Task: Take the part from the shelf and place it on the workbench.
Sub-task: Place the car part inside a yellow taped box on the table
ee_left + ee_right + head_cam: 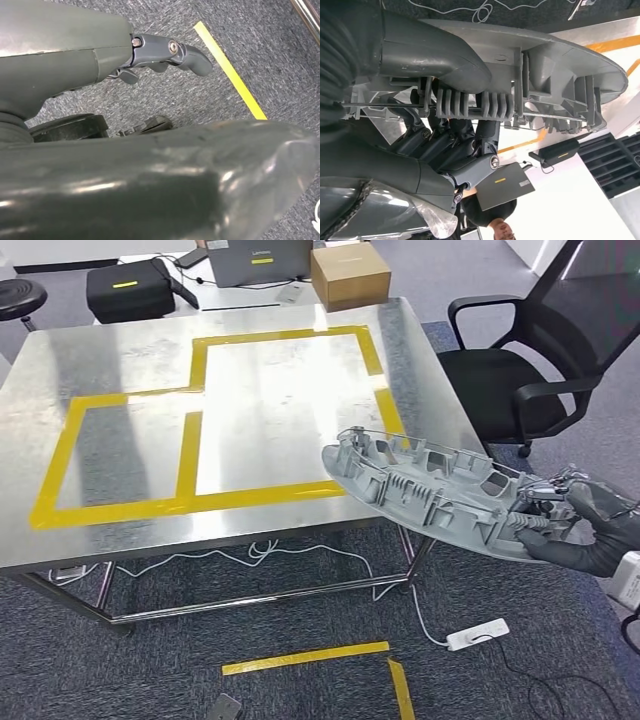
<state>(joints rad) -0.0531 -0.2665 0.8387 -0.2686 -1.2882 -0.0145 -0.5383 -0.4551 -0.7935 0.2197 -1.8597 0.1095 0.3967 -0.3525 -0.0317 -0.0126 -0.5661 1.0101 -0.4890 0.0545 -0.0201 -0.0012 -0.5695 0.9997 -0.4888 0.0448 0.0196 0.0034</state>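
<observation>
My right hand [580, 528] grips one end of a long grey ribbed plastic part [423, 486]. The part is held in the air, reaching left over the near right corner of the metal workbench [136, 360]. In the right wrist view the thumb lies on the part's smooth outer side and the dark fingers [459, 135] curl into its ribbed side [554, 95]. My left hand [166, 52] hangs over the grey carpet, holding nothing, its fingers loosely curled.
Yellow tape [189, 455] marks rectangles on the bench top. A black office chair [521, 370] stands to the right of the bench. A cardboard box [350, 273], a laptop [256, 260] and a black bag [128, 288] lie beyond the far edge. A white power strip [477, 633] and cables lie on the floor.
</observation>
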